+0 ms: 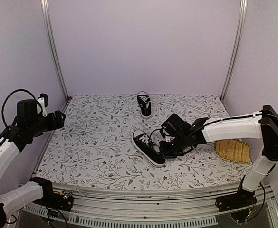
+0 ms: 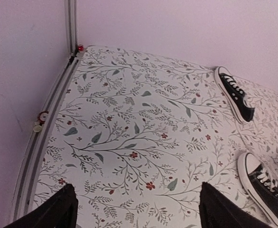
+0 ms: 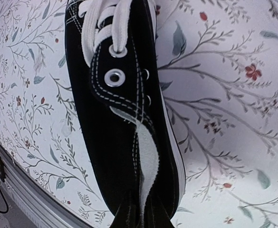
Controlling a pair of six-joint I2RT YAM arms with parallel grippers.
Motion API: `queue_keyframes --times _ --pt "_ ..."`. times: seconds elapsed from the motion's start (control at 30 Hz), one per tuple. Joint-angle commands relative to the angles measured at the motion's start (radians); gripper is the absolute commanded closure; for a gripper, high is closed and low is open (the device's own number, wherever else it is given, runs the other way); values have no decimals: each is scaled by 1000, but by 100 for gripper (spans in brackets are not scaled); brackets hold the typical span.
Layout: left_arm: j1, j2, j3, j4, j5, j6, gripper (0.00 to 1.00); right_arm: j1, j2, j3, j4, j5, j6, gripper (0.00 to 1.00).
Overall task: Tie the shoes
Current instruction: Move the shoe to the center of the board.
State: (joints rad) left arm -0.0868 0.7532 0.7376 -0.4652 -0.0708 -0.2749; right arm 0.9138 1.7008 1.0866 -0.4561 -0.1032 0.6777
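Note:
Two black canvas shoes with white laces and soles lie on the flowered table. The far shoe (image 1: 144,104) (image 2: 234,94) rests near the back wall. The near shoe (image 1: 148,148) (image 2: 267,190) (image 3: 115,123) lies at the middle, toe toward the back left. My right gripper (image 1: 165,151) (image 3: 146,221) is at its heel end, shut on the canvas side wall, which is pinched so the white lining shows. The laces (image 3: 98,28) hang loose at the eyelets. My left gripper (image 1: 58,118) (image 2: 136,192) hovers open above the table's left side, holding nothing.
A woven straw tray (image 1: 232,150) sits at the right edge under the right arm. Metal posts (image 1: 53,52) stand at the back corners, and a rail (image 2: 43,137) runs along the left edge. Purple walls close in three sides.

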Motion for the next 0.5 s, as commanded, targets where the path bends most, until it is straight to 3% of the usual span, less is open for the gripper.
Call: queue_keyframes --times 0.0,0.13,0.27,0.47 --pt "-170 16 10 -13 17 -150 12 115 -36 -22 99 -29 197 78" --pt "-340 16 -11 38 16 -306 14 201 -47 29 107 -19 228 59" --pt "-495 30 -43 107 -29 -421 15 185 -135 28 72 66 203 32" --pt "-709 210 -22 220 -93 -493 16 8 -159 27 85 36 81 27"
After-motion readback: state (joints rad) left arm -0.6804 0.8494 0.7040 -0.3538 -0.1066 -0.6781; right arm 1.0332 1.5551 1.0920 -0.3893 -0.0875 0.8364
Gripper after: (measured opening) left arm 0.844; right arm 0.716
